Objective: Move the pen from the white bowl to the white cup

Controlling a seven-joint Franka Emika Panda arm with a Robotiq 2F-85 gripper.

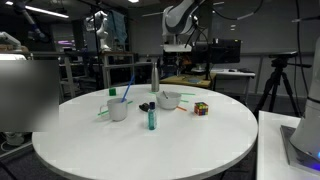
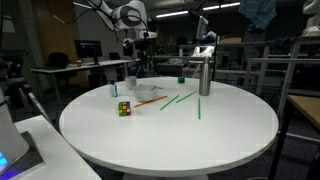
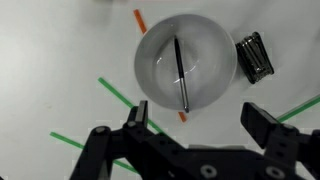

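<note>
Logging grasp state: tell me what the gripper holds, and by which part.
Nothing. The gripper is open above the white bowl; the pen lies inside it.

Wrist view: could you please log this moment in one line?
gripper: open, above white bowl | pen: lying in bowl, ungrasped

- The white bowl (image 3: 212, 45): low, round and plain, standing upright on the desk (image 1: 150, 145).
- The pen (image 3: 181, 75): thin and dark, lying inside the bowl; in the wrist view it runs from 12 o'clock to 6 o'clock.
- The white cup (image 1: 118, 111): small, cylindrical and upright, at 9 o'clock of the bowl in an exterior view, apart from it.
</note>
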